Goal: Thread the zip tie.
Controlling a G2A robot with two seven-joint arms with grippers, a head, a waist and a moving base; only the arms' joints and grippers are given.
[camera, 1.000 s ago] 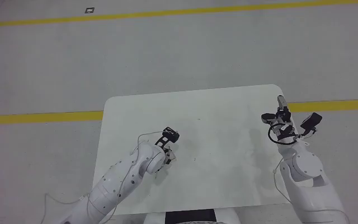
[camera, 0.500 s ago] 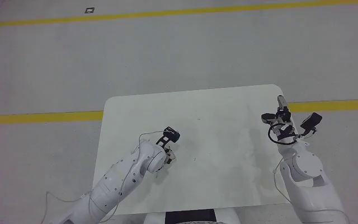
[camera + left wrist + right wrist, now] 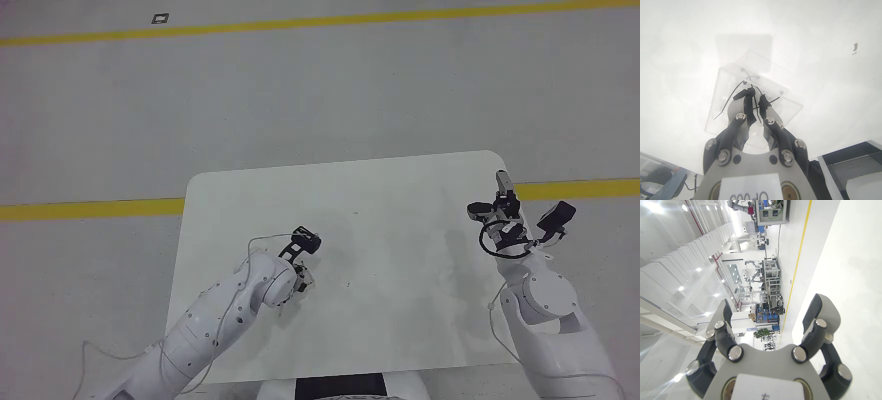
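A factory-style robotics hall: yellow floor lines (image 3: 300, 22), machine racks (image 3: 770, 279), other robot arms (image 3: 753, 266).

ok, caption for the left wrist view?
Left hand at a clear tray of black zip ties on white table.

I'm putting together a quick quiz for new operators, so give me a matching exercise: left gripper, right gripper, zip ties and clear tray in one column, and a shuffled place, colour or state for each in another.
1 left gripper
2 right gripper
3 zip ties
4 clear tray

A black
B wide open, empty
C see-through
D over the tray

Pairs: 1-D, 2-B, 3-A, 4-C
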